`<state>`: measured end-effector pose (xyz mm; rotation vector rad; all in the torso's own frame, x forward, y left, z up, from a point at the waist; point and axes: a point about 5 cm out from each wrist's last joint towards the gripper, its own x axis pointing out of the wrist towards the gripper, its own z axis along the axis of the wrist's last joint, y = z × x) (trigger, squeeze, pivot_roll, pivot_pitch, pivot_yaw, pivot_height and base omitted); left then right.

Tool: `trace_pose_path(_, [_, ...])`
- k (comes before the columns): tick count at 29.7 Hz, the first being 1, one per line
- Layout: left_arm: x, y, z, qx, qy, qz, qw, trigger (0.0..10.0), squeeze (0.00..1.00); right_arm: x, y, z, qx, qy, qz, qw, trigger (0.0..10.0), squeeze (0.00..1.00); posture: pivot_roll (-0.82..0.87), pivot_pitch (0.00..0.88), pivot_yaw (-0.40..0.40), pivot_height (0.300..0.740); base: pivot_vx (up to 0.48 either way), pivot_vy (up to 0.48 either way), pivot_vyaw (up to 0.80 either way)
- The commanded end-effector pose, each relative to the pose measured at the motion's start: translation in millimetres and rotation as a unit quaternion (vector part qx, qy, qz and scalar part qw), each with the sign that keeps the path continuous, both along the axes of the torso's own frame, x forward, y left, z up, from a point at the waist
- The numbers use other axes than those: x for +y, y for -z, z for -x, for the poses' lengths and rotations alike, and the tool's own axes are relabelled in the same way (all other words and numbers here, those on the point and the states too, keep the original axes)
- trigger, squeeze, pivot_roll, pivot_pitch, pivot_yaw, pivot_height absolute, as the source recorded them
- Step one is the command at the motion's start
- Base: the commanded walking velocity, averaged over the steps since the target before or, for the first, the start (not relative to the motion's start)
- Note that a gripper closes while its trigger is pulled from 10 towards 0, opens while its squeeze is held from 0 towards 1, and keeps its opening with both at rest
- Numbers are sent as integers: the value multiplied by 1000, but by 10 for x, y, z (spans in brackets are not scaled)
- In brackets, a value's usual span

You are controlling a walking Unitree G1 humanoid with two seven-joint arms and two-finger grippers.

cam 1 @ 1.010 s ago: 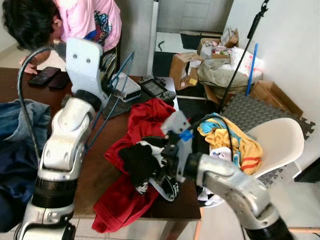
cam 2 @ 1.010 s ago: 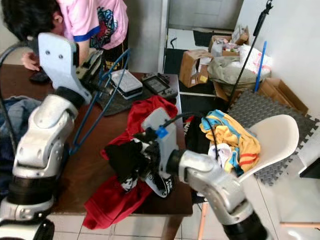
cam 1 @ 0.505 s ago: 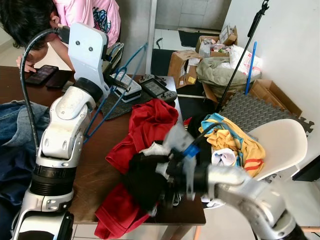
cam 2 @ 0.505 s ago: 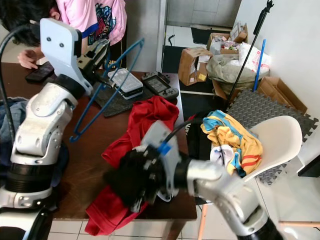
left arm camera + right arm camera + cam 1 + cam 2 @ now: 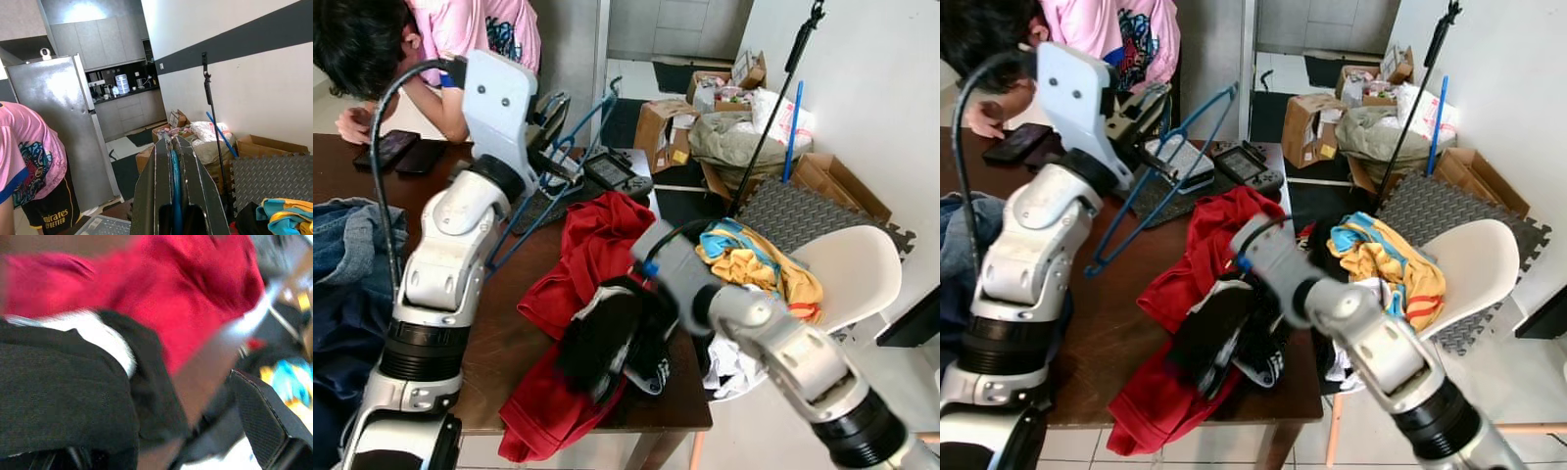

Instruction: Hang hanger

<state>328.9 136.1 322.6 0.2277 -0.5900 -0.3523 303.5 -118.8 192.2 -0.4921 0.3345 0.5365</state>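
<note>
Blue wire clothes hanger [image 5: 1170, 162]: raised above the far part of the dark brown wooden table [image 5: 524, 313], tilted, hook end uppermost near the doorway, lower corner low over the tabletop.

Left gripper [image 5: 172, 161]: lifted high over the table's far side, two long black fingers pressed close together with a blue bar of the hanger pinched between them.

Right gripper [image 5: 657, 283]: low over the near table edge, buried in a black garment with white trim [image 5: 1219, 328]; one black finger [image 5: 264, 416] visible apart from the cloth in the blurred wrist view; width of opening cannot be told.

Red shirt [image 5: 597, 235]: crumpled across the table's right half, lying under the black garment and trailing over the near edge.

Blue denim clothing [image 5: 347, 284]: heaped on the table's left end.

White plastic chair [image 5: 852, 274]: right of the table, loaded with yellow and blue clothes [image 5: 754, 259].

Person in pink top [image 5: 1126, 34]: bent over the far side, hand beside dark phones [image 5: 396, 152].

Cardboard boxes [image 5: 1307, 127]: on the floor beyond.
</note>
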Motion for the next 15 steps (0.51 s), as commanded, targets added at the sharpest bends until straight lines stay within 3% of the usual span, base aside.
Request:
trace_pose_path(1, [-48,-28,6,-7,9,4,1000,10000,0,-139,-19,-32,3,36,3,999,10000,1000,25,58,-71,740,0,0,0])
trace_pose_path(2, [-55,-23,14,-8,11,5,1000,10000,0,-216,-51,-41,3,47,5,999,10000,1000,24,60,-73,740,0,0,0])
trace_pose_path(6, [-62,-12,20,-6,13,6,1000,10000,0,-267,-102,-15,7,28,16,999,10000,976,19,60,-74,740,0,0,0])
trace_pose_path(7, [-67,-4,24,-6,15,7,1000,10000,0,-292,-173,45,11,-18,23,1000,10000,812,18,61,-74,740,0,0,0])
trace_pose_path(8, [-67,-4,24,-6,15,7,1000,10000,0,-292,-173,45,11,-18,23,1000,10000,812,18,61,-74,740,0,0,0])
trace_pose_path(9, [-73,-1,26,-5,17,9,1000,10000,0,-361,-252,126,18,-71,43,996,10000,780,16,60,-75,740,0,0,0])
trace_pose_path(10, [-73,-1,26,-5,17,9,1000,10000,0,-361,-252,126,18,-71,43,996,10000,780,16,60,-75,740,0,0,0])
trace_pose_path(11, [-78,-2,26,-6,18,10,1000,10000,0,-429,-348,191,27,-109,39,993,10000,765,12,59,-78,740,0,0,0])
trace_pose_path(13, [-83,-4,26,-6,19,10,1000,10000,0,-456,-429,238,28,-139,27,990,10000,765,7,58,-78,740,0,0,0])
trace_pose_path(14, [-89,-8,25,-7,20,11,1000,10000,0,-439,-501,345,44,-184,-12,982,10000,761,8,58,-80,740,0,0,0])
trace_pose_path(15, [-89,-8,25,-7,20,11,1000,10000,0,-439,-501,345,44,-184,-12,982,10000,761,8,58,-80,740,0,0,0])
